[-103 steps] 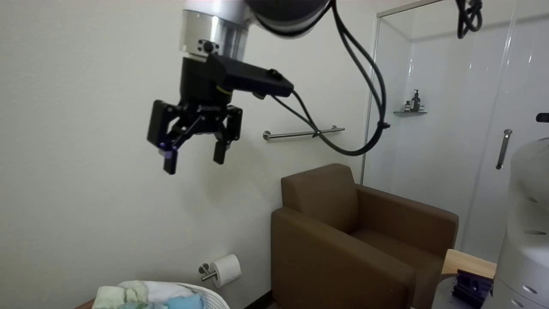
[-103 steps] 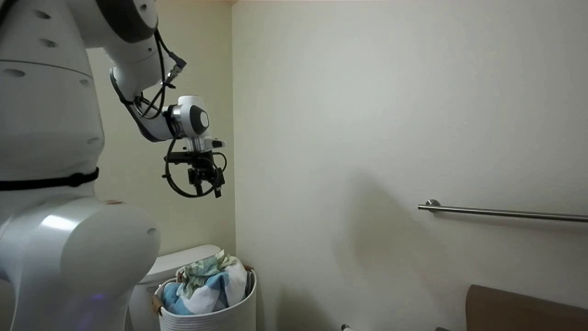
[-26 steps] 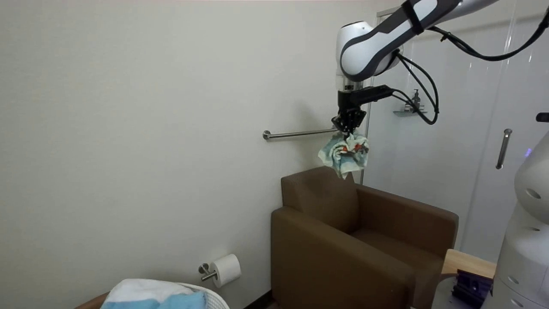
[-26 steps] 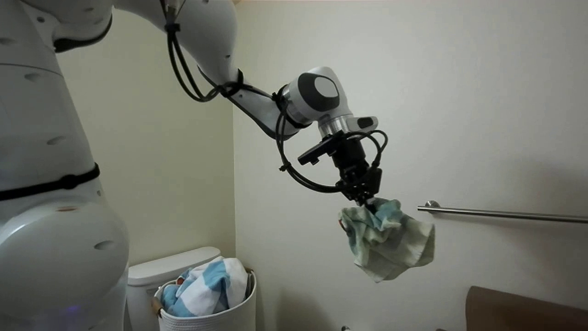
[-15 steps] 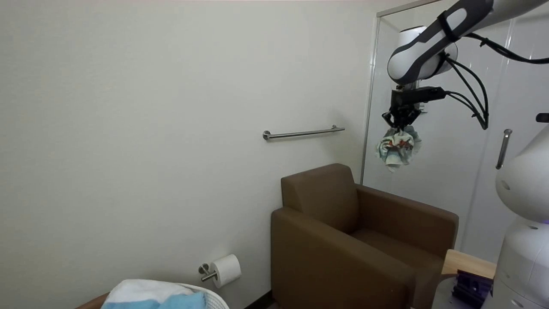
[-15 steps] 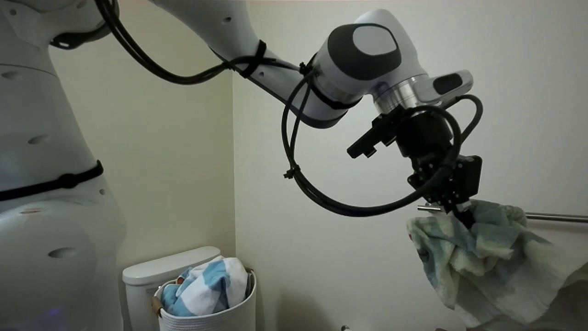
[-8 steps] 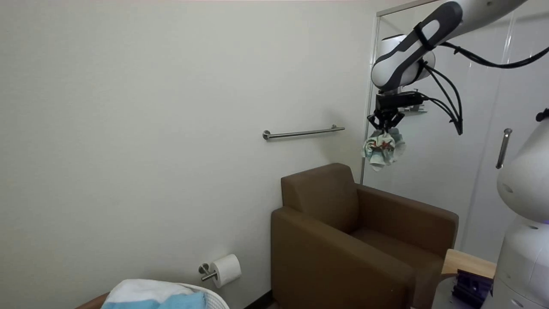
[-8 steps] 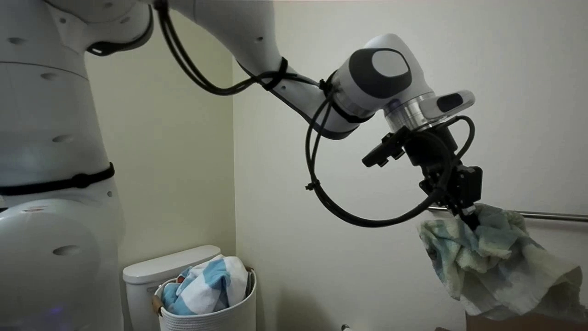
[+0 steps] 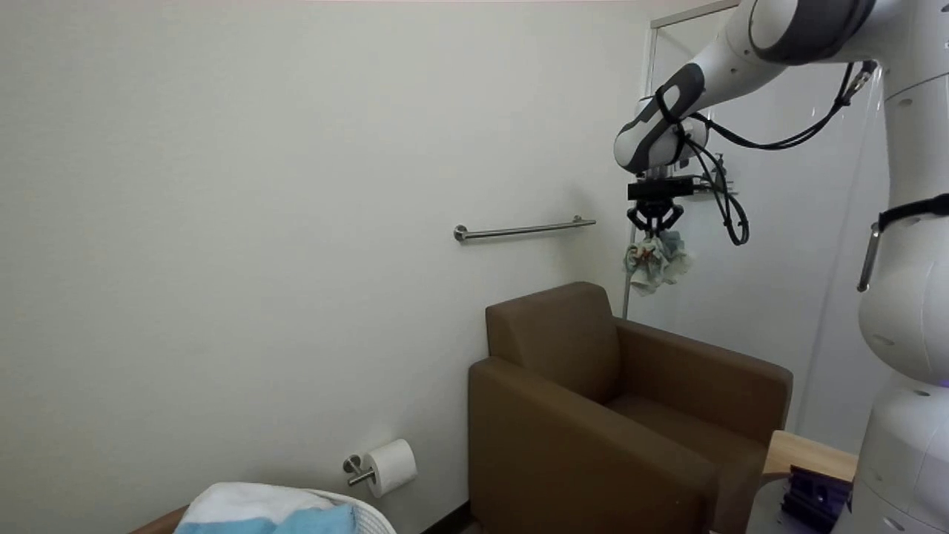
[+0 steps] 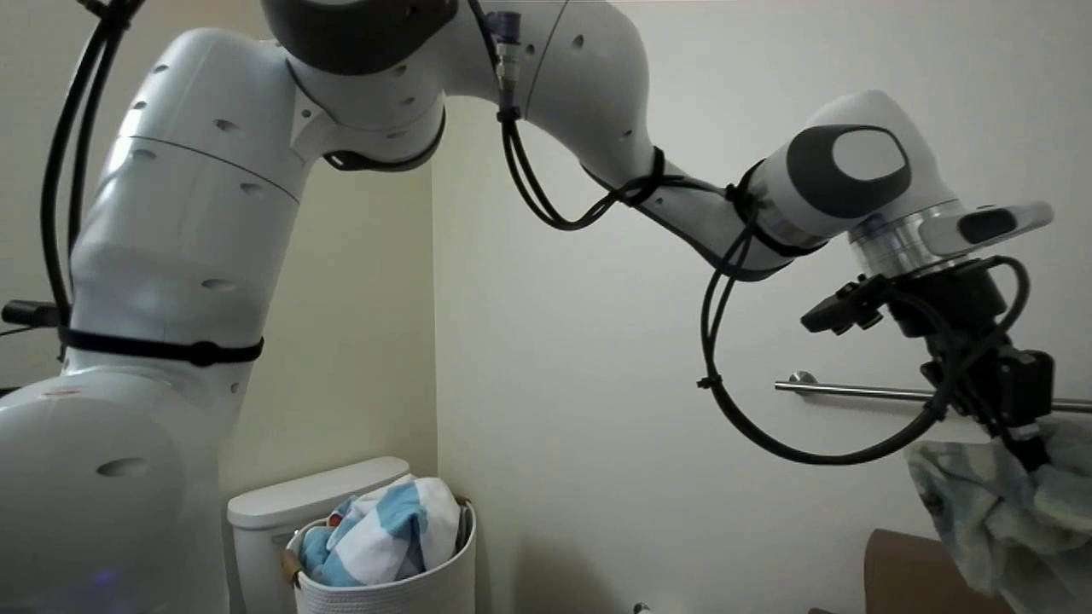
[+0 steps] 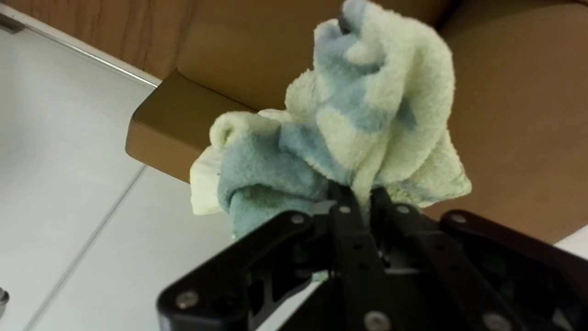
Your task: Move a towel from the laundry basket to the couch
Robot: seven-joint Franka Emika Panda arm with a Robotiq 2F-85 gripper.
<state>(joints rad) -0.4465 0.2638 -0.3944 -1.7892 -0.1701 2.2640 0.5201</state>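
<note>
The towel [image 11: 381,105], pale green and blue, hangs bunched from my gripper [image 11: 360,191]; a fold of it is pinched between the two fingers. In both exterior views the towel [image 9: 656,263] is off any surface, held in the air. The couch, a brown armchair [image 9: 586,437], stands below; from the wrist camera its brown seat and arm [image 11: 161,133] show behind the cloth. White and rope-sided, the laundry basket [image 10: 388,601] sits away from the gripper and holds a blue-and-white cloth [image 10: 384,533]. Part of the towel runs out of frame in an exterior view [image 10: 994,503].
A metal rail [image 9: 526,231] is fixed to the wall near the arm. Glass shower panels [image 9: 801,297] rise behind the armchair. A toilet paper roll [image 9: 393,467] juts from the wall, and a wooden surface [image 9: 812,454] adjoins the robot's base.
Earlier the gripper stood open and empty over by the basket. It has since taken the green towel and carried it to the couch; in the last half second it has sunk slightly.
</note>
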